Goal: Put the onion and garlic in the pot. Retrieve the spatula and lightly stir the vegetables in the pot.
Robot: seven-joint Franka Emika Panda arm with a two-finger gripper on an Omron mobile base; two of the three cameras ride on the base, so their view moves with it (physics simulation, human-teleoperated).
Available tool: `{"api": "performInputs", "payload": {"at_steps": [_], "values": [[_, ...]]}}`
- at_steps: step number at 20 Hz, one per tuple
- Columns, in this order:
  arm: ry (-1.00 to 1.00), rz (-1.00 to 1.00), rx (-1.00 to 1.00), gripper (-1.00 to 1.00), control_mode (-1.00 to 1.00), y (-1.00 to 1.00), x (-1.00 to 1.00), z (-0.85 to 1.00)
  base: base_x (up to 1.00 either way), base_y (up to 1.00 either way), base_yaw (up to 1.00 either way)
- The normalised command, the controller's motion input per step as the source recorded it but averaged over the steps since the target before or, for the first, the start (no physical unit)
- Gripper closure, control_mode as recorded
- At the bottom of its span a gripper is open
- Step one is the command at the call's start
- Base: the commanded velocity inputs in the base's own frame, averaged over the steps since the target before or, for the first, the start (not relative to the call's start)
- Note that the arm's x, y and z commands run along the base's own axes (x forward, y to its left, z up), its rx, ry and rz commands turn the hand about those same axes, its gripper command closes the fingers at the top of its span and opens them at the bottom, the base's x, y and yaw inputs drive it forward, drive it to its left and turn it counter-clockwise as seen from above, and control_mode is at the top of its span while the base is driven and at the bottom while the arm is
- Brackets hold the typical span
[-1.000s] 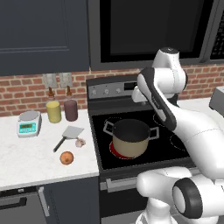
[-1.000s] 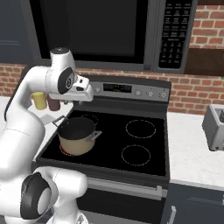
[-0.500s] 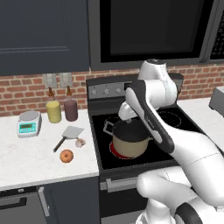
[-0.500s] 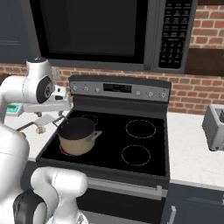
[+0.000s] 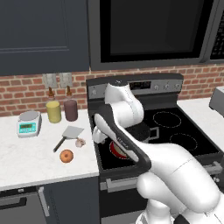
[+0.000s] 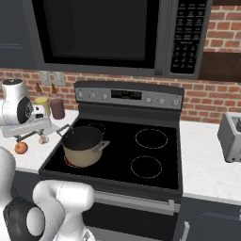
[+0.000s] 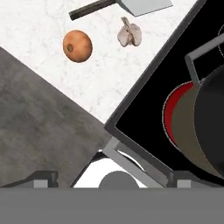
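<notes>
The orange-brown onion (image 7: 77, 46) (image 5: 66, 155) lies on the white counter, with the pinkish-white garlic (image 7: 129, 35) (image 5: 80, 142) just beyond it. The spatula (image 7: 131, 5) (image 5: 68, 135) lies past the garlic, its grey blade flat on the counter. The tan pot (image 6: 84, 146) (image 7: 205, 127) stands on the front left burner, which glows red; in the left base view the arm hides most of it. My gripper (image 7: 113, 178) (image 5: 99, 133) (image 6: 26, 134) hovers over the stove's front left corner, left of the pot and short of the onion. It is open and holds nothing.
A kitchen scale (image 5: 27, 124), a yellow canister (image 5: 54, 111) and a dark red canister (image 5: 70, 109) stand at the back of the counter. A toaster (image 6: 230, 136) sits on the counter right of the stove. A microwave (image 6: 108, 33) hangs overhead.
The arm has swung down and to the left, from above the back of the stove to its front left corner. The jaws have opened wider.
</notes>
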Motion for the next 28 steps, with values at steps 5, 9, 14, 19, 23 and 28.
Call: {"api": "performInputs", "payload": {"at_steps": [5,9,14,19,23,28], "values": [[0.24,0.15,-0.25,-1.0,-1.0,1.0,0.34,-0.02,0.0,0.0,0.0],[0.23,0.07,-0.26,-1.0,-1.0,1.0,0.68,-0.57,0.0,0.0,0.0],[0.15,0.05,-0.15,-1.0,-1.0,0.83,0.54,-0.85,0.0,0.0,0.0],[0.01,0.03,-0.04,-1.0,-1.0,0.29,0.42,-0.62,0.0,0.0,0.0],[0.0,0.0,0.0,-1.0,-1.0,0.2,0.49,-0.25,0.0,0.0,0.0],[0.03,0.0,0.0,-1.0,-1.0,0.06,0.39,-0.5,0.0,0.0,0.0]]}}
